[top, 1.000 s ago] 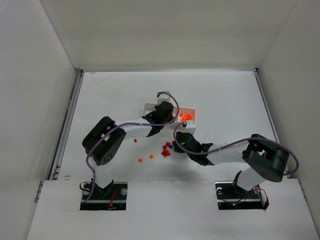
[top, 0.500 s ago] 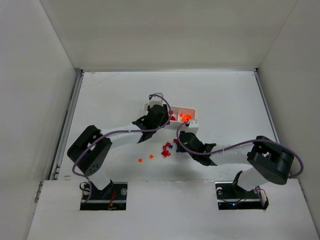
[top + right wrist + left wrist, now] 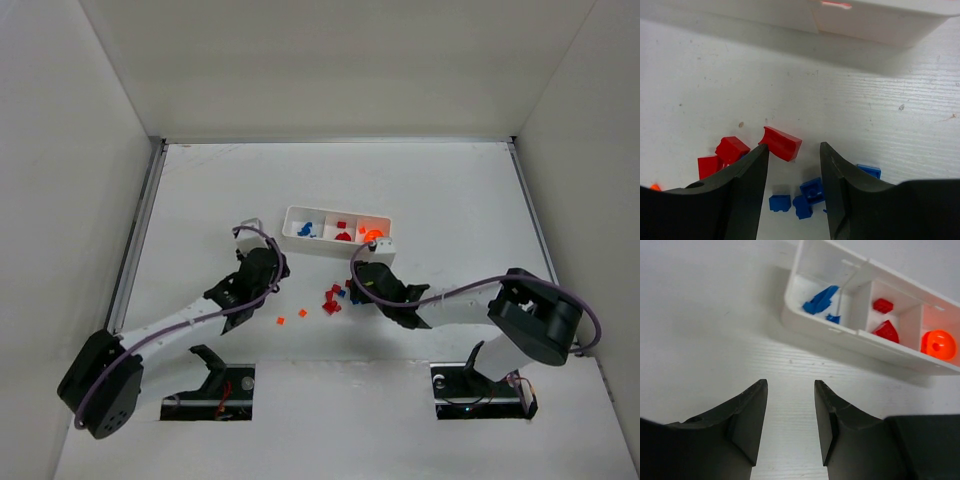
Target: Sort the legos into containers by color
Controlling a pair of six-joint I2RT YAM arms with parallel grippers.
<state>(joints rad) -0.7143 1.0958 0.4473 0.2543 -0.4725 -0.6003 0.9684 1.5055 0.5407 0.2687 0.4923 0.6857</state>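
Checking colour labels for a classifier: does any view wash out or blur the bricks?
Top external: the rounded orange piece blooms, its edges lost. Left wrist: it is oversaturated, tinting its tray compartment orange. Right wrist: red bricks sharp, evenly lit.

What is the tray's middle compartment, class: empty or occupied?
Occupied: two red bricks lie inside the middle compartment of the tray.

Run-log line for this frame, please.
left gripper: open, empty, beside tray | right gripper: open, over loose red and blue legos | tray: blue, red, orange pieces in separate compartments
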